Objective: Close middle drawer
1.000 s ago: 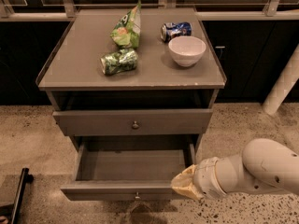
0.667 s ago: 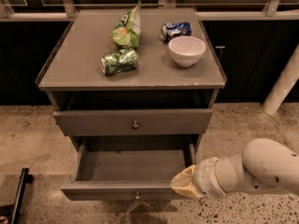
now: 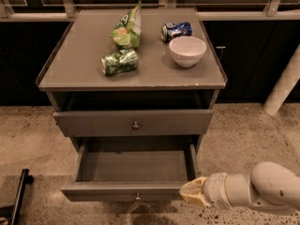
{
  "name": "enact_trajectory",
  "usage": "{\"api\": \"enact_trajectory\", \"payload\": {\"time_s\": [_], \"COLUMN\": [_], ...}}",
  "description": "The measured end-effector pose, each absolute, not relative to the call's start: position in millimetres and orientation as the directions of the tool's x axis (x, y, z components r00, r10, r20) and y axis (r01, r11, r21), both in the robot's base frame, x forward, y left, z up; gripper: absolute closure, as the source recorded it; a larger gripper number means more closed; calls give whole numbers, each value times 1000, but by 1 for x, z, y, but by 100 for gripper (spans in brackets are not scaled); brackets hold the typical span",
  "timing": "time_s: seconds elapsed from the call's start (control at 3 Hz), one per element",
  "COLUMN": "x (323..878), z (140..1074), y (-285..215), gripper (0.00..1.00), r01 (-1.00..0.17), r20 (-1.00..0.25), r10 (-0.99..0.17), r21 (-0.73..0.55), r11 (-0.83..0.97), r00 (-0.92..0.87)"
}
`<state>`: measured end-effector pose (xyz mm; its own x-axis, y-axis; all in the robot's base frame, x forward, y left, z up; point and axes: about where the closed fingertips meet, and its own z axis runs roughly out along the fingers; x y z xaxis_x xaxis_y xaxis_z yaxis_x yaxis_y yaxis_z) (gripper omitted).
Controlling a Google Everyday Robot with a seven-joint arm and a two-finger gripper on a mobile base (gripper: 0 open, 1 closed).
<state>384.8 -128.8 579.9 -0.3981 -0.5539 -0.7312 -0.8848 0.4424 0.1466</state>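
The middle drawer (image 3: pixel 136 190) is a grey-brown wooden drawer with a small round metal knob (image 3: pixel 137 197). It is pulled far out and its inside is bare. My gripper (image 3: pixel 191 194), tan at the tip of a white arm coming in from the lower right, is at the right end of the drawer's front panel, close to or touching its corner. The drawer above (image 3: pixel 135 122) stands slightly out from the cabinet. The lowest drawer is hidden under the open one.
On the cabinet top (image 3: pixel 75 69) lie a green chip bag (image 3: pixel 126 28), a crushed green can (image 3: pixel 119 61), a blue can (image 3: pixel 176 30) and a white bowl (image 3: pixel 187 50). A white post (image 3: pixel 283 88) stands at the right. A black bar (image 3: pixel 18 196) lies on the floor at the lower left.
My arm and gripper have dropped slightly lower and to the right beside the drawer's front corner. The drawer stands open as far as before.
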Motion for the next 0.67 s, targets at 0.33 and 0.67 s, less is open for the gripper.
{"api": "enact_trajectory", "payload": {"time_s": [0.33, 0.67], "x": [393, 398], "z": [521, 464], "y": [-144, -146], "gripper": [100, 100], "r01": [-859, -835], "r20": [-764, -771], "r10": [-472, -404], "r21": [203, 289], "r11": [469, 467], "r00": [-439, -493]}}
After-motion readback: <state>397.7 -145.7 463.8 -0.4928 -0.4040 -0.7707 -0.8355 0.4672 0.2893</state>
